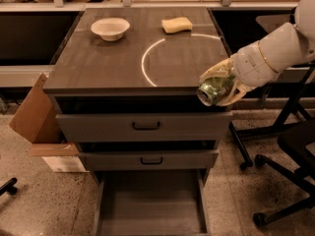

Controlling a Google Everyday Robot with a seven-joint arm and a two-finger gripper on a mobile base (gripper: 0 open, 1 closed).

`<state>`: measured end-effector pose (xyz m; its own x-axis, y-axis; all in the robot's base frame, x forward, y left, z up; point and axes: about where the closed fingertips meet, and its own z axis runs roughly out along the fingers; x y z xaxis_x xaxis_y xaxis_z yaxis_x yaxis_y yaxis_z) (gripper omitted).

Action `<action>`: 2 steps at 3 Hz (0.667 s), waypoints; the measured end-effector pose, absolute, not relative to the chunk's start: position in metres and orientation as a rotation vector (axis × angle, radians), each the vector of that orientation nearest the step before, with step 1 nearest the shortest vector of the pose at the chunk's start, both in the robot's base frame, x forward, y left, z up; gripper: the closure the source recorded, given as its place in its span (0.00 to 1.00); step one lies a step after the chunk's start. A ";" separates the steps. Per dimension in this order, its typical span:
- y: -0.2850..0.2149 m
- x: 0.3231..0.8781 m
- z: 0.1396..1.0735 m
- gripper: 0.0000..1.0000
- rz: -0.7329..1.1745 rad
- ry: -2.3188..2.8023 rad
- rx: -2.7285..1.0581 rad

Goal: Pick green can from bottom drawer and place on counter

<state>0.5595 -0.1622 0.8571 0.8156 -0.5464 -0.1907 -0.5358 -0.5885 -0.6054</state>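
Observation:
My gripper [219, 86] is shut on the green can [212, 91], a shiny green-and-silver can held tilted on its side, at the front right corner of the counter [98, 65], about level with its edge. The white arm reaches in from the right. The bottom drawer [150, 205] is pulled open below, with a bare floor showing.
A white bowl [110, 28] and a yellow sponge [177, 24] sit at the back of the counter, by a thin white arc [147, 58]. Two upper drawers [142, 127] are shut. A cardboard box [37, 117] stands left; black chair legs [280, 181] stand right.

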 end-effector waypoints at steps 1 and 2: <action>-0.159 0.563 0.855 1.00 0.003 0.800 -2.300; -0.158 0.581 0.862 1.00 0.047 0.844 -2.206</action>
<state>0.5810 -0.1583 0.8618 0.7808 -0.5569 -0.2831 -0.5850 -0.4929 -0.6440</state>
